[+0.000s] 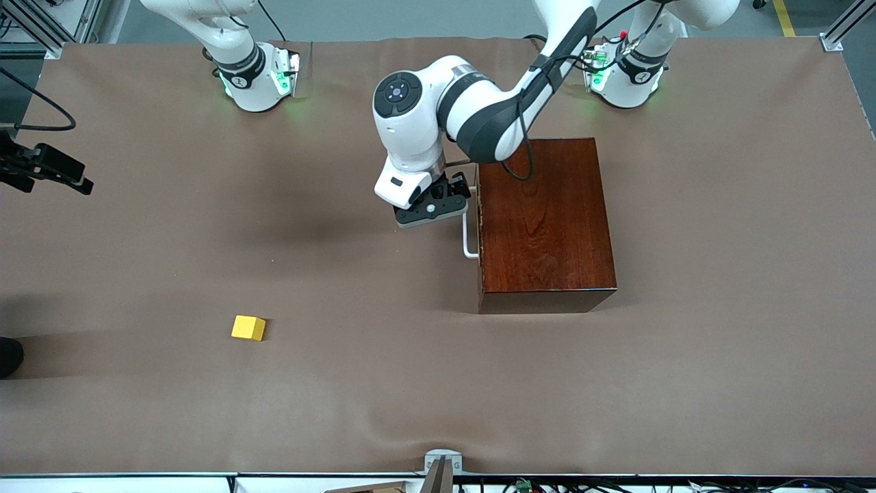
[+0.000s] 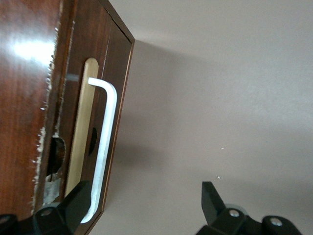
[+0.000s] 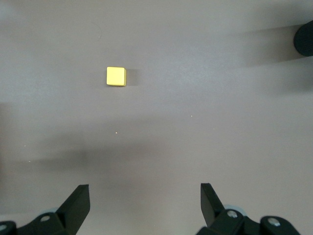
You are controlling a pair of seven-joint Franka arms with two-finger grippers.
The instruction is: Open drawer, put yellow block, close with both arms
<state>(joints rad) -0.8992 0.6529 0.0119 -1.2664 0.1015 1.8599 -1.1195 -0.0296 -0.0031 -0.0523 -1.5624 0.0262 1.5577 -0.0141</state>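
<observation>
The dark mahogany box (image 1: 544, 219) stands in the middle of the table with its drawer (image 2: 122, 98) shut. The white bar handle (image 1: 469, 236) faces the right arm's end. My left gripper (image 1: 445, 202) hangs open at the handle's end farther from the front camera. In the left wrist view one finger (image 2: 78, 203) overlaps the handle (image 2: 105, 137) near its end and the other finger stands well off it over bare cloth. The yellow block (image 1: 248, 328) lies alone on the cloth, nearer the front camera and toward the right arm's end. My right gripper (image 3: 145, 196) is open and empty, high over the table, with the block (image 3: 116, 77) well away from it.
Brown cloth covers the table (image 1: 718, 342). A dark round object (image 1: 8, 356) sits at the table's edge at the right arm's end, beside the block's row. A black device with a cable (image 1: 44, 168) pokes in at that same end.
</observation>
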